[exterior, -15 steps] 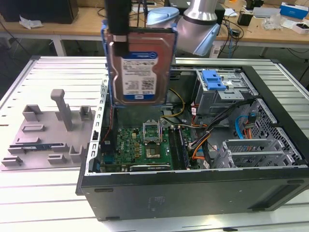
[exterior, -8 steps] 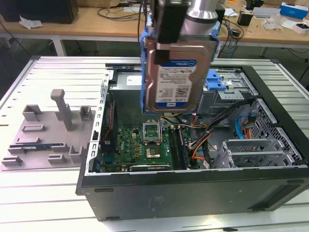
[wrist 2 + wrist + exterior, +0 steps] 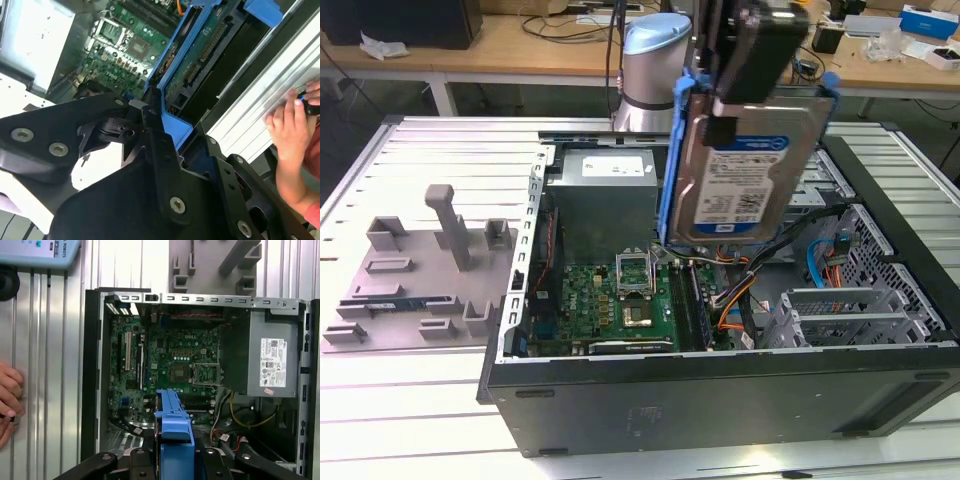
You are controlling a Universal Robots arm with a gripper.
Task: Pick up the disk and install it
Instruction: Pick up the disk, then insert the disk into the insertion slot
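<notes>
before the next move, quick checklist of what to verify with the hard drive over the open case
1. Gripper shut on the flat silver metal hard drive with blue plastic rails: ok.
2. Drive hanging above the open black computer case: ok.
3. Person's hand away from the case: ok, resting on the ribbed metal table beside it.
4. Orange cables clear of the drive's path: cannot tell.
5. Drive lined up with the grey metal drive bays: cannot tell.

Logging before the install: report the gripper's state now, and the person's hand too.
Gripper: closed on the hard drive, held above the open computer case.
Person's hand: resting on the ribbed metal table beside the case, clear of the drive.
</notes>
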